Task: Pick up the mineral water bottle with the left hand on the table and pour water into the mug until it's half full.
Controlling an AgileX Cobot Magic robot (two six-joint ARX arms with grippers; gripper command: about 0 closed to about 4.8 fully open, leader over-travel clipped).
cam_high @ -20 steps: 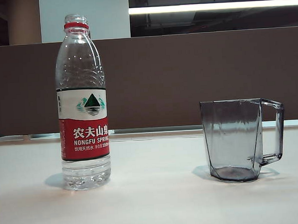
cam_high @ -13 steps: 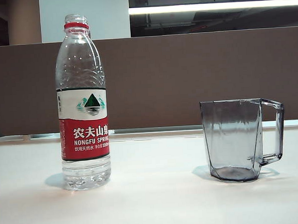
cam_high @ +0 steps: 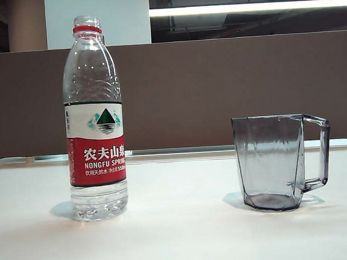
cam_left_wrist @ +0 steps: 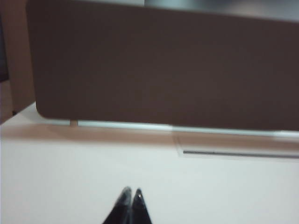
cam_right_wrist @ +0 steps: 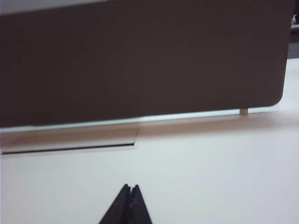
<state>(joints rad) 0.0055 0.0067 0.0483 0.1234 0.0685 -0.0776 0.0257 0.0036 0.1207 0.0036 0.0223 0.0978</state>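
The mineral water bottle [cam_high: 94,119] stands upright on the left of the white table [cam_high: 185,234]; it is clear, has a red neck ring and a white-and-red label, and carries no cap. Right of it the smoky-grey faceted mug [cam_high: 271,161] stands upright, handle turned right. It looks empty. Neither arm shows in the exterior view. My left gripper [cam_left_wrist: 131,190] is shut, its black tips together over bare table, nothing between them. My right gripper [cam_right_wrist: 130,186] is also shut and holds nothing. Neither wrist view shows the bottle or the mug.
A brown partition panel [cam_high: 218,87] runs along the far edge of the table, also filling the background as the panel [cam_left_wrist: 163,65] and the panel [cam_right_wrist: 140,60]. A thin dark slot [cam_left_wrist: 238,153] lies in the tabletop near the panel.
The exterior picture has shifted a few pixels to the left; bottle and mug keep their places on the table.
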